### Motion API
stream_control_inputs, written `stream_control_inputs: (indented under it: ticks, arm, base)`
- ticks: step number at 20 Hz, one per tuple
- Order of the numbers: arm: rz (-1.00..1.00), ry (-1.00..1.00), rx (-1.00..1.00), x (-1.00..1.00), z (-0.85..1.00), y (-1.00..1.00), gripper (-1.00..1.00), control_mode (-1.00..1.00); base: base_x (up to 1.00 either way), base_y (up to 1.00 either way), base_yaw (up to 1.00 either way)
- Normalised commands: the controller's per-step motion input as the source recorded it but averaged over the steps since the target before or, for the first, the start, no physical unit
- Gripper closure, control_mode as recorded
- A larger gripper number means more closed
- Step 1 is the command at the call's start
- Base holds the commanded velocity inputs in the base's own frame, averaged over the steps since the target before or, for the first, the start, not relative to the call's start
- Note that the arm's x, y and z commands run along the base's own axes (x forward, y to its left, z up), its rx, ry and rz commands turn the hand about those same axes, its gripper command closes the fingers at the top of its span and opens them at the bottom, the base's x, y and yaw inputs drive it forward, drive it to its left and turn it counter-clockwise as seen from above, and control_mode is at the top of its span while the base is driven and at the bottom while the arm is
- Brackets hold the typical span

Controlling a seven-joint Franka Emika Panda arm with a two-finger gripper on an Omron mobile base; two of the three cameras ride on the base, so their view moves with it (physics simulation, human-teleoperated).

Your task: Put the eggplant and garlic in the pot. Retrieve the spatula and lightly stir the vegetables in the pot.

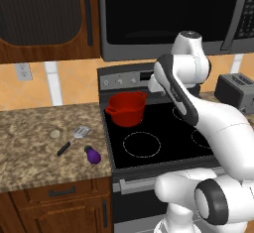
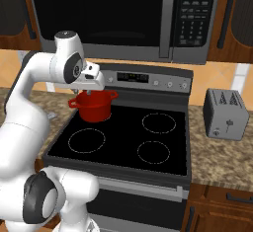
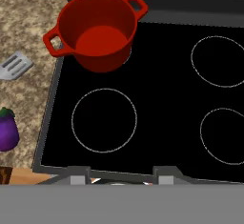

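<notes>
Pot [image 1: 126, 109] is sitting empty on the stove's back-left burner in the left base view, w/ garlic [image 1: 55, 134], spatula [image 1: 74, 138] & eggplant [image 1: 93, 154] lying on the counter left of the pot. Right base view is showing the arm hanging above the pot [image 2: 95, 105], gripper state can't tell. Hand view is looking down on the pot [image 3: 97, 32], eggplant [image 3: 7, 130] at the frame edge, so a reach toward it is risking a miss or nudging it off the counter.

Eggplant [image 3: 6, 131] and spatula [image 3: 15, 66] cut by hand view's edge.

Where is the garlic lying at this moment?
In the left base view, the garlic lies on the granite counter left of the stove, just left of the spatula and up-left of the eggplant.
</notes>
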Motion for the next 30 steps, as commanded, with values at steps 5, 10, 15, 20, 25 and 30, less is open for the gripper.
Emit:
stream_control_inputs:
  ticks: [5,10,15,20,25,30]
  arm:
    - [0.0,0.01,0.0,-0.05,-0.07,0.0,-1.0,-1.0]
    - [0.01,0.02,-0.05,-0.1,-0.44,0.8,-1.0,-1.0]
    - [0.0,0.04,0.0,-0.21,-0.58,1.0,-1.0,-1.0]
    - [0.02,0.03,-0.01,-0.09,-0.61,1.0,-1.0,-1.0]
    - [0.1,0.15,0.0,0.36,-0.84,0.98,-1.0,-1.0]
    - [0.05,0.08,0.0,0.31,-0.67,0.96,-1.0,-1.0]
  base:
    - [0.0,0.0,0.0]
    - [0.0,0.0,0.0]
    - [0.0,0.0,0.0]
    - [0.0,0.0,0.0]
    - [0.0,0.0,0.0]
    - [0.0,0.0,0.0]
